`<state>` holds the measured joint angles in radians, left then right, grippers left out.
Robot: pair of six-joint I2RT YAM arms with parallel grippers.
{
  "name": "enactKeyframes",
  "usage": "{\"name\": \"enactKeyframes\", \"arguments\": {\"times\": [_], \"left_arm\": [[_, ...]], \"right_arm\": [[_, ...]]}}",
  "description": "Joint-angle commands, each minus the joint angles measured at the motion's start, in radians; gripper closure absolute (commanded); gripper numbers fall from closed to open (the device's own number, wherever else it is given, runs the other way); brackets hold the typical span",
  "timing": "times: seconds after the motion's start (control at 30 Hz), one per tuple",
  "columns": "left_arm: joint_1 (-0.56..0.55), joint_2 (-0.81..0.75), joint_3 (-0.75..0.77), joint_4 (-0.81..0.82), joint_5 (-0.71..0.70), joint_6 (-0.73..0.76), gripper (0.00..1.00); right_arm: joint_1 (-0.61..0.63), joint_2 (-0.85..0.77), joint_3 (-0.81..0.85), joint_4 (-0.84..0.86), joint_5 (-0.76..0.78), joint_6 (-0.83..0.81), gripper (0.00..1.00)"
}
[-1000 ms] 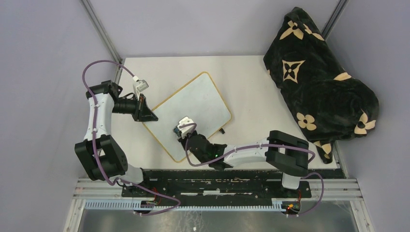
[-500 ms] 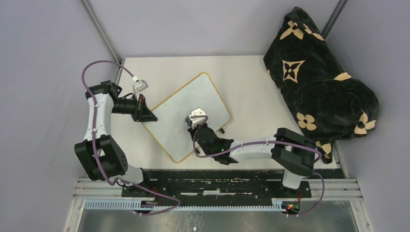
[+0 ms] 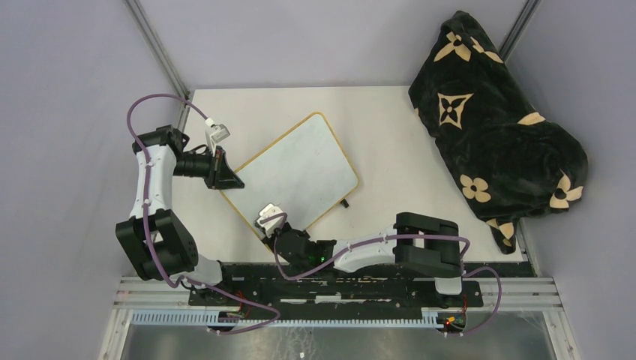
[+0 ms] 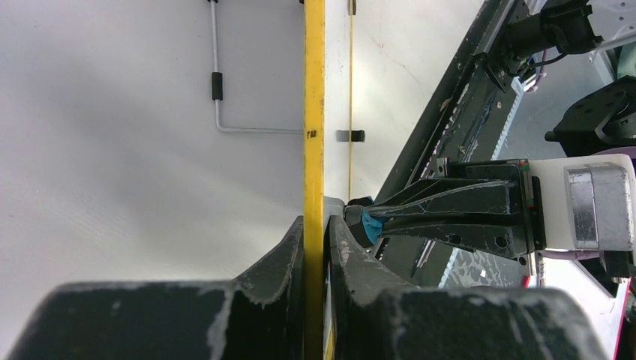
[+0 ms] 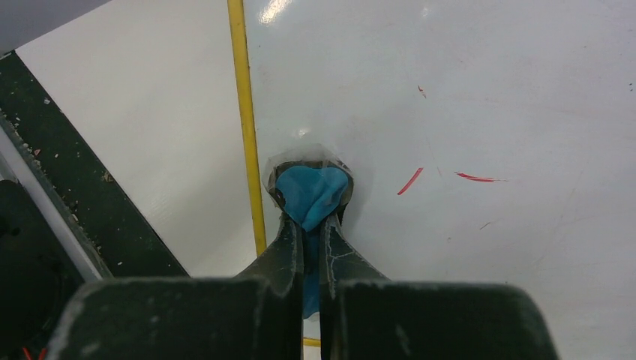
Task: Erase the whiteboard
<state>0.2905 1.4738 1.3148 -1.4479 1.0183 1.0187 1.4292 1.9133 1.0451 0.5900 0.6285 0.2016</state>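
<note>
The whiteboard (image 3: 296, 169), white with a thin yellow frame, lies tilted on the table. My left gripper (image 3: 227, 178) is shut on the yellow frame (image 4: 313, 112) at the board's left edge. My right gripper (image 3: 271, 223) is at the board's near corner, shut on a blue cloth (image 5: 309, 191) that it presses onto the white surface (image 5: 487, 90) just inside the frame (image 5: 244, 112). Short red marks (image 5: 409, 181) lie on the board to the right of the cloth. The left wrist view also shows the right gripper (image 4: 360, 225) and the cloth (image 4: 370, 225).
A black blanket with tan flower patterns (image 3: 495, 120) is heaped at the table's right side. The black base rail (image 3: 337, 274) runs along the near edge, close behind the right gripper. A small black foot (image 3: 345, 202) sticks out at the board's near right edge.
My right gripper, with the cloth, swept out to the board's middle and then came back toward me to the near corner. The left gripper and the board have stayed in place.
</note>
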Motion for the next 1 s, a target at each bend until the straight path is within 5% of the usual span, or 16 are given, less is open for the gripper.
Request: {"name": "enactKeyframes", "arguments": {"times": [0.0,0.53,0.97], "left_arm": [[-0.017,-0.011,-0.002,0.011,-0.025,0.022,0.97],[-0.017,-0.005,0.010,0.011,-0.033,0.016,0.97],[-0.019,-0.021,0.028,0.033,-0.032,-0.063,0.97]], "right_arm": [[-0.021,-0.007,0.012,0.025,0.031,-0.020,0.99],[-0.287,-0.208,-0.179,0.047,0.010,0.024,0.99],[-0.346,-0.399,-0.235,-0.098,0.103,0.012,0.99]]}}
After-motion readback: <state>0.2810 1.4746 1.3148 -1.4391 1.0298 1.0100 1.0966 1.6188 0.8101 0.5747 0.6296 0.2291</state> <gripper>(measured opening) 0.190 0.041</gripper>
